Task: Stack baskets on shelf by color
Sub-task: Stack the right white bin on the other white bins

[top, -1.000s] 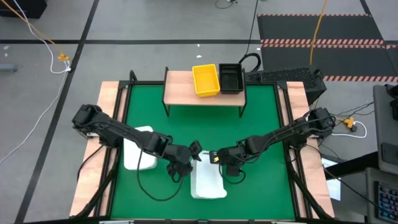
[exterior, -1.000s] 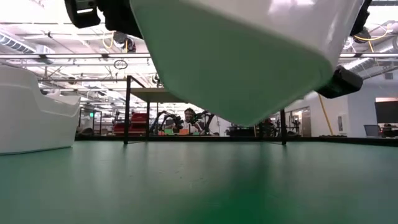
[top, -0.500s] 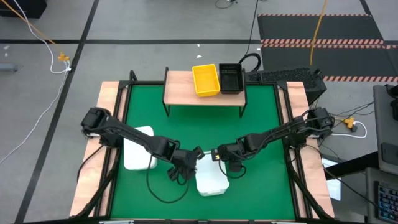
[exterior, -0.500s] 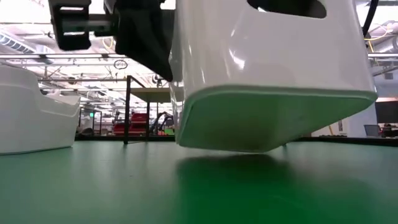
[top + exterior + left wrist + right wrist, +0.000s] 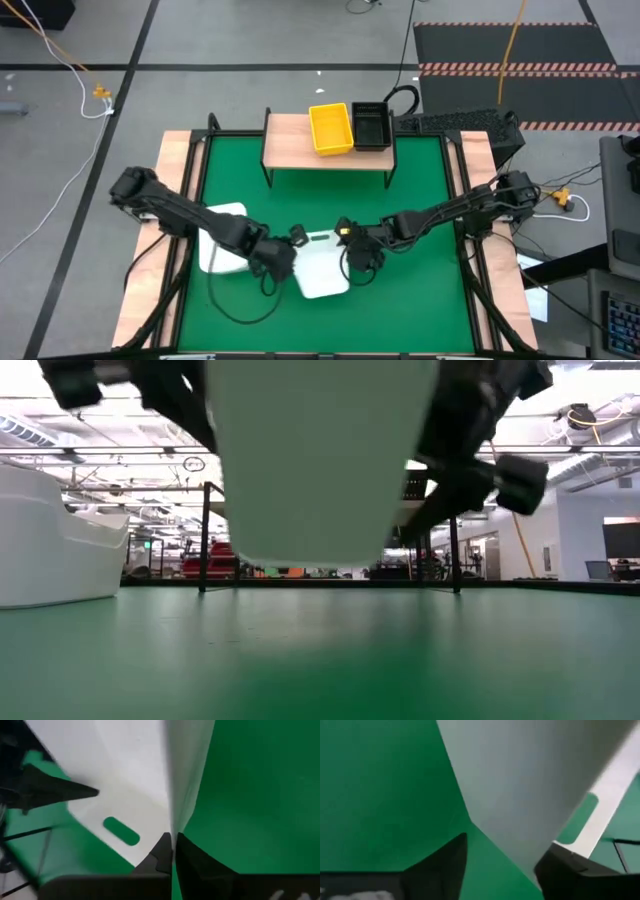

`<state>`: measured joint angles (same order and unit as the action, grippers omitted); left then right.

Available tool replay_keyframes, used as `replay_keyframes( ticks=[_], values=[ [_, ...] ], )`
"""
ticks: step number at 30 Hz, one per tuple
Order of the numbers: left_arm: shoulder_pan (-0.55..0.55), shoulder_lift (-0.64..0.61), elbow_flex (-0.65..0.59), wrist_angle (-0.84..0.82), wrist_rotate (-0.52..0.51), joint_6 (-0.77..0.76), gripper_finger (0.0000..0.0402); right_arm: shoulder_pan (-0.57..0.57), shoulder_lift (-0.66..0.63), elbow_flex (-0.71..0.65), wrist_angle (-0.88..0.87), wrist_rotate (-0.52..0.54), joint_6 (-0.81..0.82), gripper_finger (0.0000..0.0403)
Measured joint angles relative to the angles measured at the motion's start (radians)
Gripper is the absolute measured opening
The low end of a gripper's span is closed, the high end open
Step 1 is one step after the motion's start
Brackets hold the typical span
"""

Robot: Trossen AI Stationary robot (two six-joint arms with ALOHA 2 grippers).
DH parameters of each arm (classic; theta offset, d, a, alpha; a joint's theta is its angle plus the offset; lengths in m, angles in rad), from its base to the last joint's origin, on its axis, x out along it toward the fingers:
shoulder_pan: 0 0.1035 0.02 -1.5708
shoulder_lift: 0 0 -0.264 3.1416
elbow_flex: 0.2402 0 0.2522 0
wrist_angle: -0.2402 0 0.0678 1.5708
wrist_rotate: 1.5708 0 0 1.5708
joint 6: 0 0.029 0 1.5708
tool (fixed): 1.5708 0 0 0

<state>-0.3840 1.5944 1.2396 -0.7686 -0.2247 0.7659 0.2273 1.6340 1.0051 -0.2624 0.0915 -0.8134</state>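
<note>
white basket (image 5: pixel 318 266) shifted left, left pincer (image 5: pixel 172 851) clamped on wall, right pincer (image 5: pixel 502 855) released.

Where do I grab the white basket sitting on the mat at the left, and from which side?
Pinch a side wall at its rim, coming straight down. The resting white basket stands upright with its mouth up, and its walls look thin enough for one finger inside and one outside. The left gripper holds the lifted white basket just so.

Even, bright overhead lighting from ceiling strip lamps (image 5: pixel 90 450); no harsh glare. Soft shadow on green mat (image 5: pixel 320 660) below the raised white basket (image 5: pixel 320 460). Both wrist views blurred close-up
</note>
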Motion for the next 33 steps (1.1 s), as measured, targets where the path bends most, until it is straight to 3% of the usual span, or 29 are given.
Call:
replay_keyframes(
  ticks=[6, 9, 13, 25, 27, 31, 33],
  values=[
    [-0.088, -0.137, -0.001, -0.132, -0.095, -0.03, 0.0004, -0.005, -0.001, 0.0, 0.113, 0.011, 0.249, 0.0248],
    [-0.128, -0.177, -0.001, -0.194, -0.185, -0.064, 0.0005, -0.007, -0.001, -0.001, 0.167, 0.018, 0.278, 0.0256],
    [-0.154, -0.183, -0.001, -0.238, -0.223, -0.085, 0.0007, -0.005, 0.001, -0.003, 0.267, 0.011, 0.261, 0.0258],
    [-0.124, 0.021, 0.0, -0.224, -0.216, 0.049, 0.0004, 0.038, 0.01, -0.017, 0.575, -0.027, 0.006, 0.0259],
    [-0.121, 0.036, 0.0, -0.228, -0.223, 0.05, 0.0004, 0.037, 0.011, -0.017, 0.587, -0.022, 0.066, 0.0259],
    [-0.108, 0.047, 0.0, -0.232, -0.243, 0.023, 0.0005, 0.039, -0.017, -0.005, 0.699, 0.126, 0.257, 0.0259],
    [-0.106, 0.031, 0.0, -0.245, -0.262, 0.011, 0.0006, 0.038, -0.043, -0.016, 0.705, 0.146, 0.276, 0.0258]
  ],
)
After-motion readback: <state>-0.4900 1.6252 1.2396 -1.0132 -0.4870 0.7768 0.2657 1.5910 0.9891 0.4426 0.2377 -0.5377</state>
